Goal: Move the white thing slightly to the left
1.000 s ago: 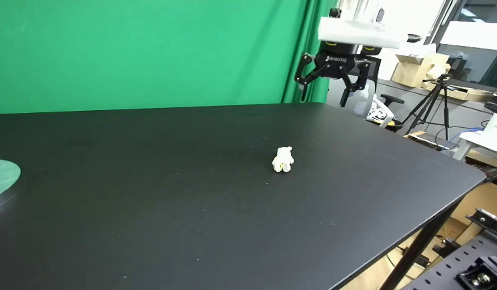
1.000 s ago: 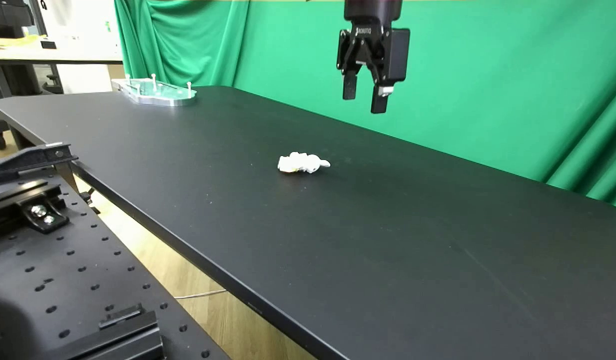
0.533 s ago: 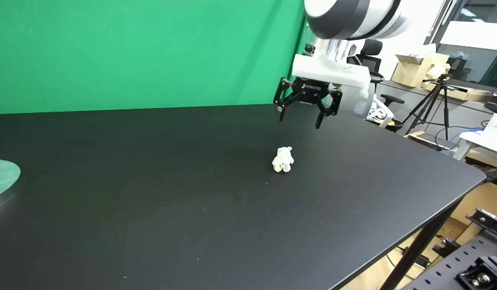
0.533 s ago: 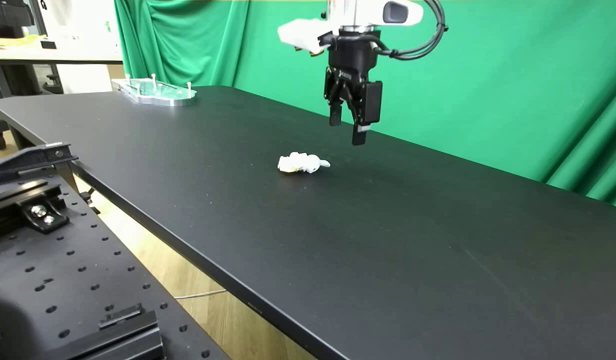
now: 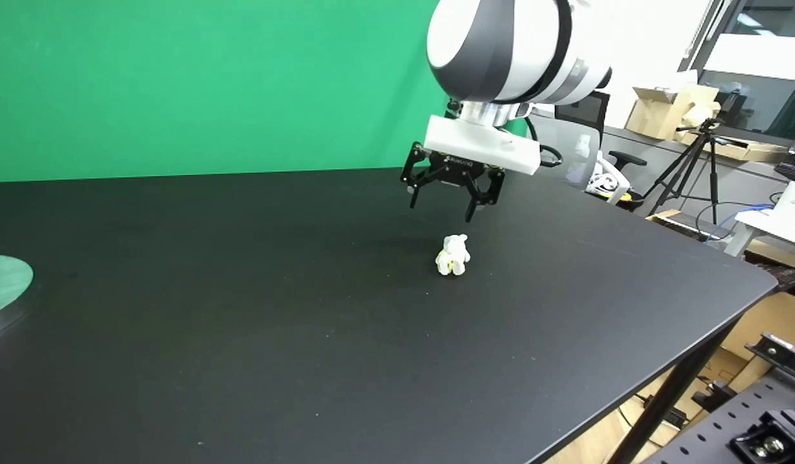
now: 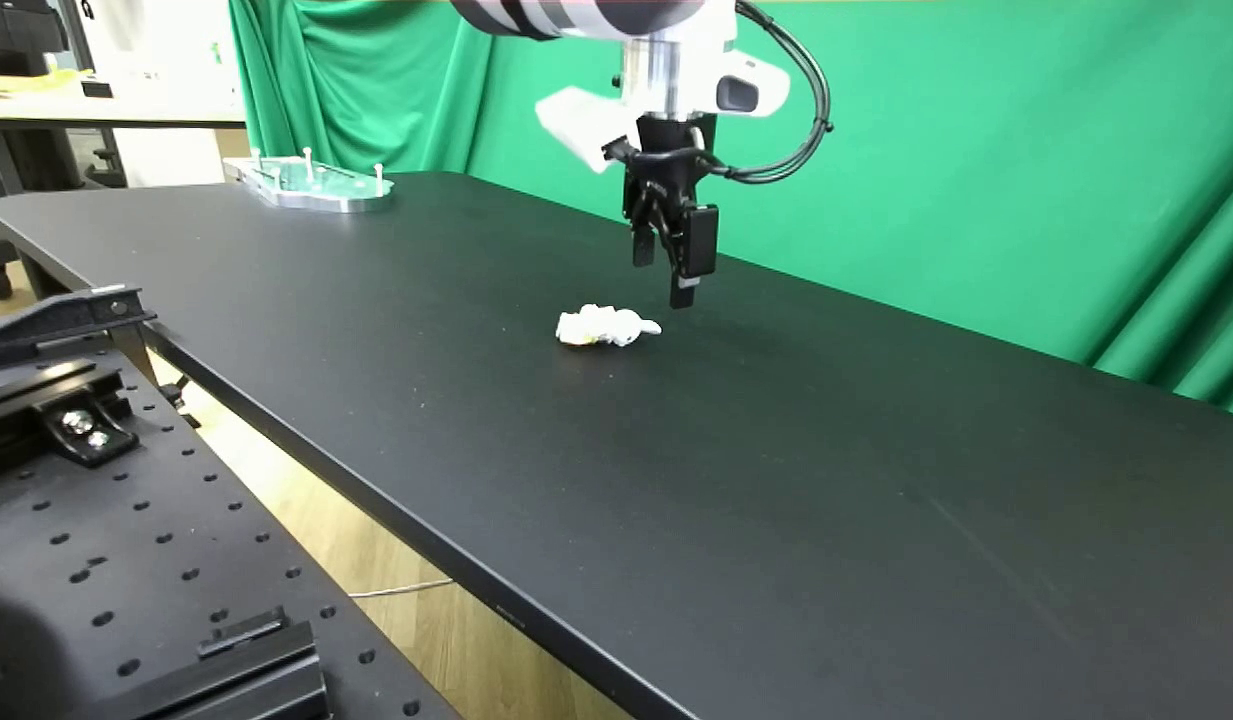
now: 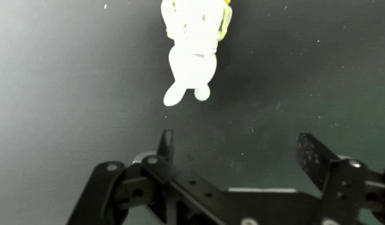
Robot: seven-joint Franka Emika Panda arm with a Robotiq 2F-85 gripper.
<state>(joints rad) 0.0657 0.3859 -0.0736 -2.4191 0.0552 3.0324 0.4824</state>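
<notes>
Black, two-finger end effector (image 7: 235, 142) spread, off-centre from yellow-trimmed white, plastic-looking animal figurine (image 7: 194, 59) on flat, black desk (image 5: 242, 322); descending uncorrected risks one-sided contact, skidding figurine.

Room on every side of white figurine (image 7: 193, 67) with rounded ears and yellow trim, lying on black desk (image 5: 210, 309). Gap between figurine and black two-fingered gripper (image 7: 236, 136), fingers (image 7: 312, 156) spread. Obstacles: green cloth curtain (image 6: 926, 150) behind desk; pale-green slab (image 6: 321, 190) with upright pegs near desk corner, well apart.
</notes>
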